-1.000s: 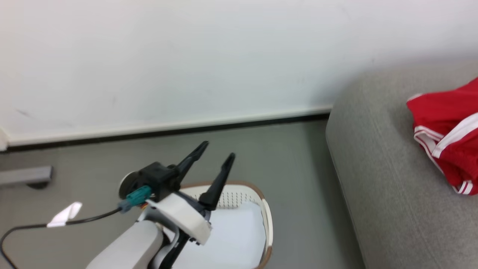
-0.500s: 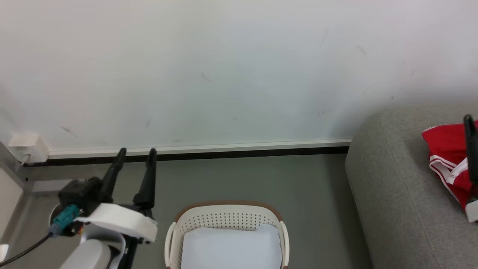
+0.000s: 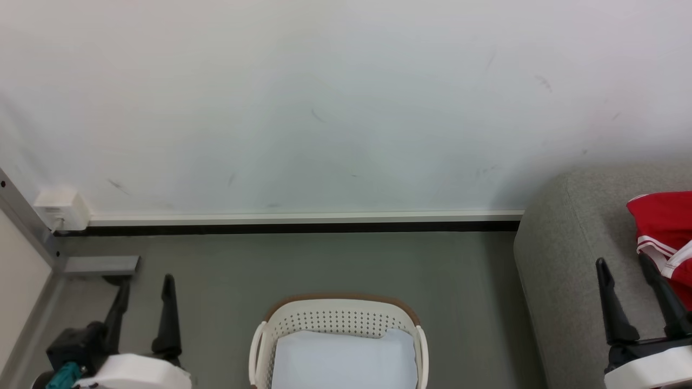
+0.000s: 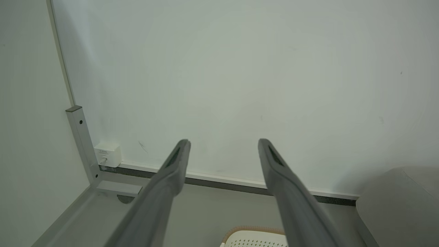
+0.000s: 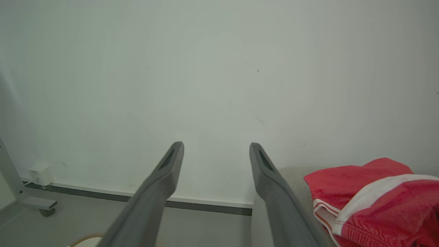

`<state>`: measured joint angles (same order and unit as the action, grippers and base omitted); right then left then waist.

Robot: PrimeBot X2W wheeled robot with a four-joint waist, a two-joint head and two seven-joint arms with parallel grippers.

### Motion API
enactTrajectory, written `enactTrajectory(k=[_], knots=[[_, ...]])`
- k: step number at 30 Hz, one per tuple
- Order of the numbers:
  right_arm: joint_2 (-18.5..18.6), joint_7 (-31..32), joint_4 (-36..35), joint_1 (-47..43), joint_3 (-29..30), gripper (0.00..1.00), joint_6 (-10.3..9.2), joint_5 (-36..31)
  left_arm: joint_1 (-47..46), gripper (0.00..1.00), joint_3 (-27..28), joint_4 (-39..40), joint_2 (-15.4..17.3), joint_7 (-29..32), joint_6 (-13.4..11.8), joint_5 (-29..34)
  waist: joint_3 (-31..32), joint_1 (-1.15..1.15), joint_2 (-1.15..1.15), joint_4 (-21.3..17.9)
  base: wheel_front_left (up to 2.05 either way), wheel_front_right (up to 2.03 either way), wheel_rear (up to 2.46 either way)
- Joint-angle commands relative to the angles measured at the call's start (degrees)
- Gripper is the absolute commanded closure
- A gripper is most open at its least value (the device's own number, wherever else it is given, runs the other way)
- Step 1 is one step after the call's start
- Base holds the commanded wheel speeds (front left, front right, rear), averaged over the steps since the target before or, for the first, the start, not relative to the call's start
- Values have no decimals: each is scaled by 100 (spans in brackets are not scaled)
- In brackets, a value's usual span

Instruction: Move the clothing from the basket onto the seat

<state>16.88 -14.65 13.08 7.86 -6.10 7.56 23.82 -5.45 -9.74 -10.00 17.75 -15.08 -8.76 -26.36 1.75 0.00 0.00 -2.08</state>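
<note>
Clothing [image 3: 664, 229] on seat [image 3: 562, 265], just beside right fingers [image 3: 610, 305]

White wall [image 3: 346, 108] ahead of me, faintly scuffed, ends in a white skirting board [image 3: 303, 218] over a dark strip [image 3: 303, 228], then grey floor [image 3: 324, 265]. At the left corner, a small white box [image 3: 60, 208] sits on the wall just beside a grey metal post [image 4: 82, 144], whose flat foot [image 3: 100, 265] lies along the floor. A pale flat sheet [image 3: 343, 359] lies low in the middle of my head view.
</note>
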Motion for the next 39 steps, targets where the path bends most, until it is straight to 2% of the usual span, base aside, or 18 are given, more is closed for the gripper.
enactTrajectory(k=[1, 12, 32, 33, 36, 39], knots=[[-13, -40, 65, -82, -25, 0, -15, -1, 121, 0, 93, -25, -63, -11, 54, 148, 11, 0, 0, 11, 0, 0, 0], [-297, -54, -6, -213, 152, 0, -15, -171, 187, 0, 556, -221, -508, -12, 529, 825, 42, 0, 0, -25, 0, 0, 0], [-288, -56, -32, -161, 80, 0, -15, -114, 120, 0, 1072, -495, -950, -12, 1042, 1250, 46, 0, 0, -77, 0, 0, 0], [-287, -38, -15, -127, 77, 100, 0, -123, 135, 100, 1080, -485, -969, 0, 1064, 1209, 46, 0, 0, -78, 0, 0, 0], [-337, -8, 78, -189, 69, 100, 0, -59, 185, 100, 1087, -616, -1022, 40, 1074, 1142, 45, 0, 0, -77, 0, 0, 0], [-381, 87, 81, -182, 125, 100, 0, 241, 130, 100, 1158, -654, -1041, 174, 1098, 825, 39, 0, 0, -70, 0, 0, 0]])
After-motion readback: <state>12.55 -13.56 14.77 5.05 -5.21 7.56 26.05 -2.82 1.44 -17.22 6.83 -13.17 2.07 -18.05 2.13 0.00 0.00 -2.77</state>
